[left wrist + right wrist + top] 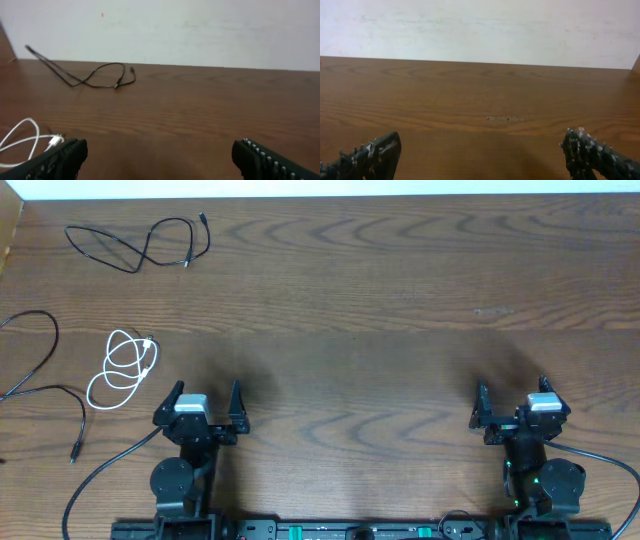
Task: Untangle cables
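Observation:
Three thin cables lie apart on the left of the wooden table. One black cable lies at the far left back, and it also shows in the left wrist view. A second black cable lies at the left edge. A white cable lies coiled in loose loops just left of my left gripper; part of it shows in the left wrist view. My left gripper is open and empty near the front edge. My right gripper is open and empty at the front right.
Thicker black arm cables run from the grippers to the front edge. A small scuff marks the wood ahead of the right gripper. A pale wall stands behind the table's back edge.

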Robot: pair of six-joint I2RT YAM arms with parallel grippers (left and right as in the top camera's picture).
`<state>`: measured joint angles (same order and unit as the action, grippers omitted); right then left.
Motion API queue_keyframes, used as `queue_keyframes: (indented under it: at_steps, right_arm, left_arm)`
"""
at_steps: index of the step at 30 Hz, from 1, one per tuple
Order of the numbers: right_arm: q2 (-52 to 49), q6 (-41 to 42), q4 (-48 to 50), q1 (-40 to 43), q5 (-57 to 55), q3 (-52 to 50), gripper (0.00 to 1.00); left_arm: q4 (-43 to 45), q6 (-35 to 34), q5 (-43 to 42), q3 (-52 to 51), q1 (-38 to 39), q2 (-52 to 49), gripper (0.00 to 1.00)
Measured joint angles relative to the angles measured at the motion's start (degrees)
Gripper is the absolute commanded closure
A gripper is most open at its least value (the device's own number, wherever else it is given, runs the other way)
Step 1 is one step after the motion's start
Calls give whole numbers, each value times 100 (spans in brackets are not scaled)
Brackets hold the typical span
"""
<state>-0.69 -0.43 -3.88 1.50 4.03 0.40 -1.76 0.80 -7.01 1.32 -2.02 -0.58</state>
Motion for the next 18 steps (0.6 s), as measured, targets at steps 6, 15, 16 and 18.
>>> queue_keyframes:
  at_steps: [6,15,16,18]
  right_arm:
    - [0,0,0,0,0,0,1]
    - [0,0,0,0,0,0,1]
    - [0,0,0,0,0,0,1]
    - [0,0,0,0,0,0,1]
  left_arm:
    - [-17,-188,149,0,0,0,2]
    - [-20,-122,181,0,0,0,2]
    - [-20,-98,181,0,0,0,2]
    - [-20,-74,181,0,0,0,2]
